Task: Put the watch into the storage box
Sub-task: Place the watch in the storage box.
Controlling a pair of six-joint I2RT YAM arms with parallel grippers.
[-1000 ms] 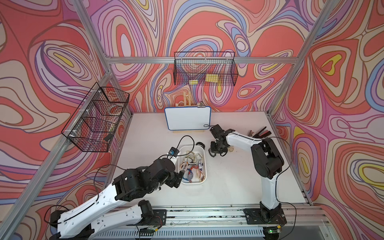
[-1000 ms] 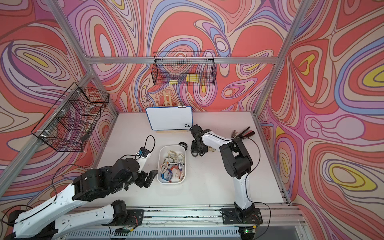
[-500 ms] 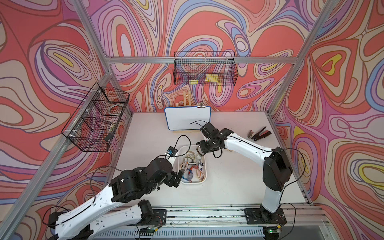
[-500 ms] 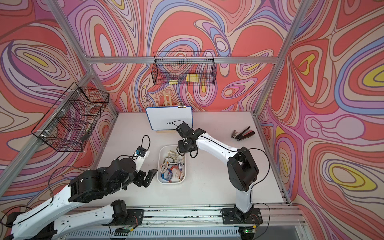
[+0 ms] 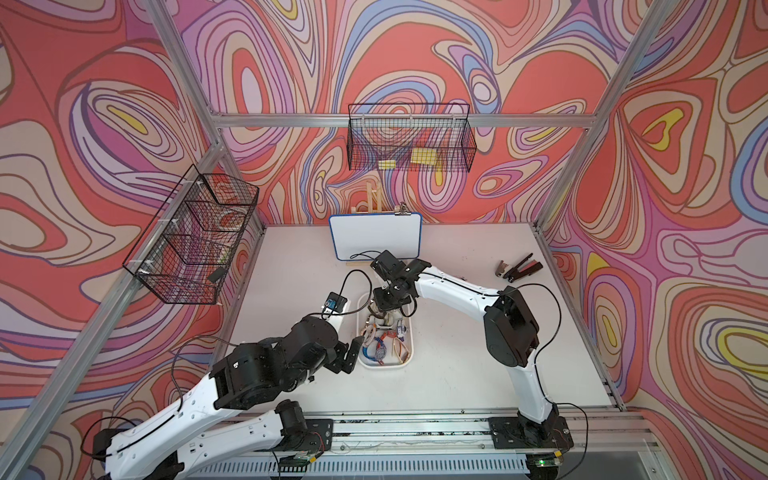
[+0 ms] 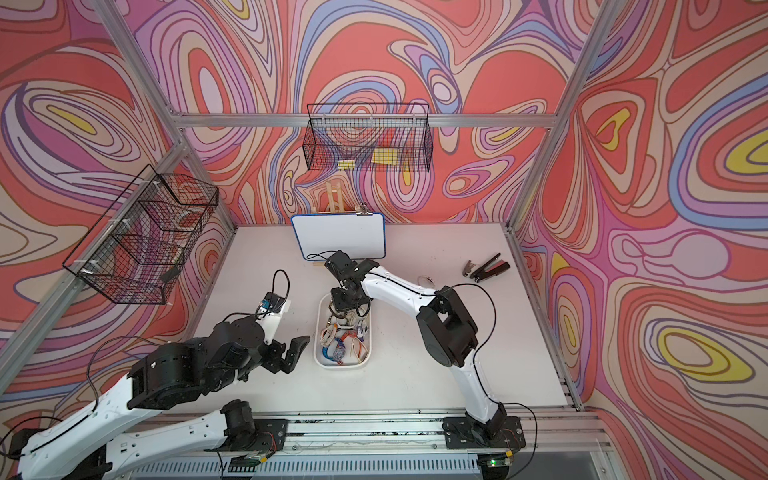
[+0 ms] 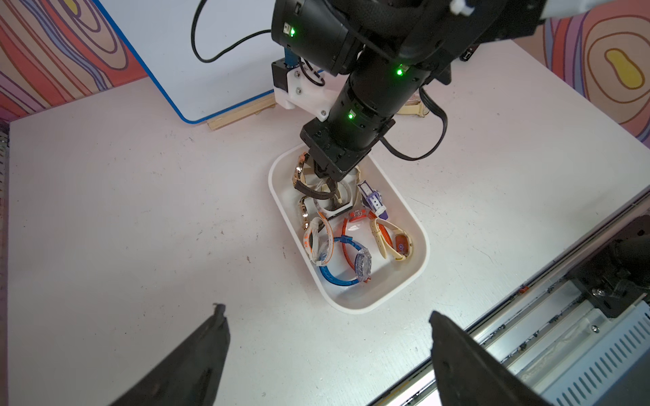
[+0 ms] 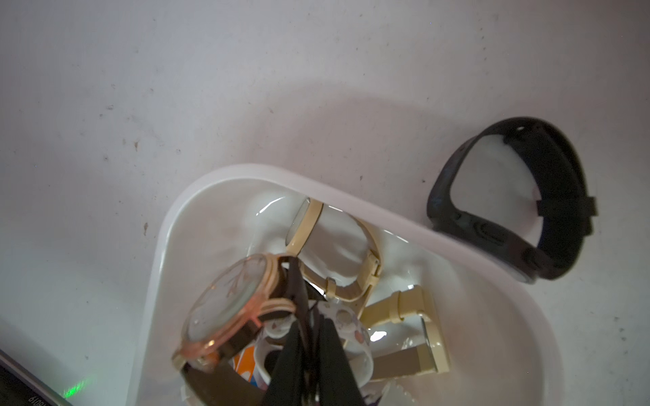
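The right end effector point(image 5: 375, 311) points down into the far end of the storage box point(image 5: 384, 365).

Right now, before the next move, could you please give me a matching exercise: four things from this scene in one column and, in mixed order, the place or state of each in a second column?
Things
1. left gripper
2. right gripper
3. black watch
4. blue watch

Places or states
A. lies inside the storage box
B. open, holding nothing
C. on the table, just outside the box's rim
D. shut on the brown strap of the rose-gold watch, over the box

Pairs: 1-B, 2-D, 3-C, 4-A
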